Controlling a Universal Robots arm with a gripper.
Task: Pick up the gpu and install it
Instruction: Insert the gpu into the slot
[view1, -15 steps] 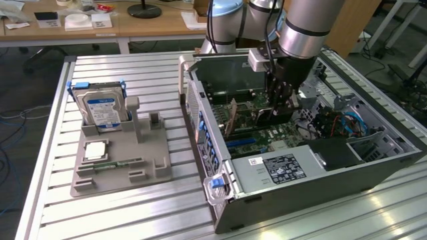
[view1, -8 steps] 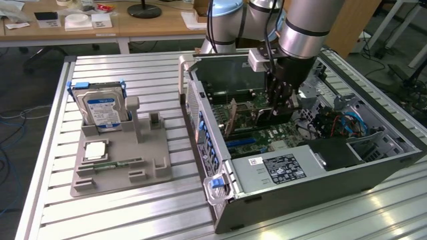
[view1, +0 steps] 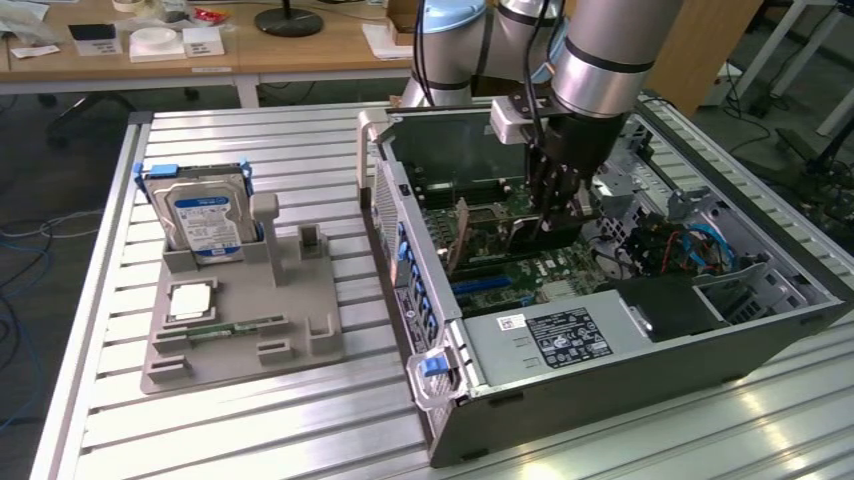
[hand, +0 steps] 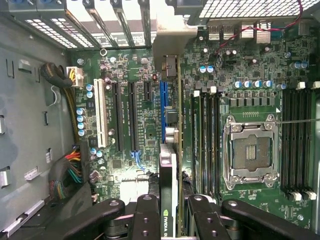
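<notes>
Wrist view: gripper (hand: 174, 220) jaws clamped on the gpu (hand: 168, 170), edge-on along the blue slot (hand: 163, 112) of the motherboard (hand: 130, 70). Exterior view adds a hard drive (view1: 203, 215) standing well clear of that motherboard.

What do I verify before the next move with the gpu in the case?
1. Grip: fingers of the gripper closed on the thin green gpu card with black cooler: ok.
2. Card standing on edge inside the open grey metal computer case: ok.
3. Card runs parallel to the long blue expansion slot: ok.
4. Card edge seated in that slot: cannot tell.
5. Bundled coloured cables apart from the card: ok.
</notes>
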